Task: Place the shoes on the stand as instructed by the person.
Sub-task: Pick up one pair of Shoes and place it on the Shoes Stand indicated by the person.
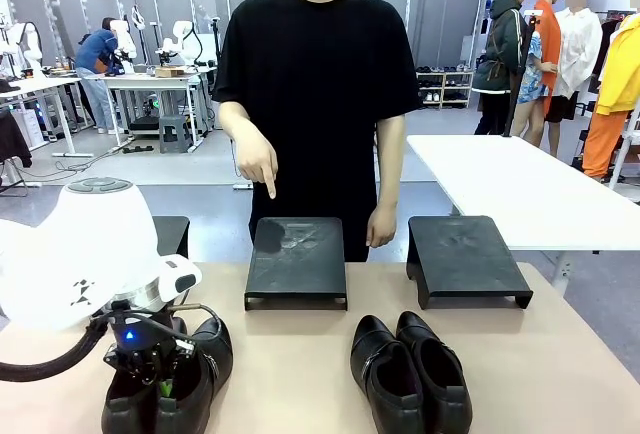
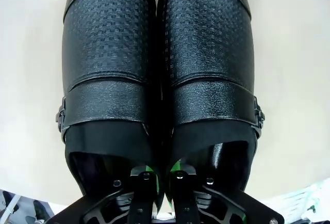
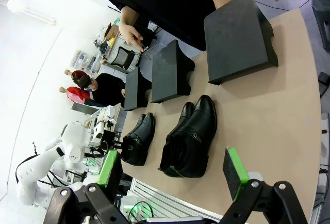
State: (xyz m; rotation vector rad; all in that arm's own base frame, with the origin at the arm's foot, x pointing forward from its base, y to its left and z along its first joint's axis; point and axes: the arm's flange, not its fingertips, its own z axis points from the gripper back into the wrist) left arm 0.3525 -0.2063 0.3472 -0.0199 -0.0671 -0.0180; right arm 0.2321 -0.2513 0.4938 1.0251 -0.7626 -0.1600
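Observation:
Two pairs of glossy black shoes lie on the tan table. My left gripper is down on the left pair. In the left wrist view its fingers stand close together, pinching the two inner side walls of that pair of shoes where they meet. The other pair lies free at the front right. The person stands at the far side and points a finger down at the middle stand. My right gripper hangs open, high above the table, looking across at both pairs and the stands.
Three black stands line the far side: the middle one, a right stand, and a left stand partly hidden behind my left arm. A white table stands behind on the right. Bare tabletop lies between the two pairs.

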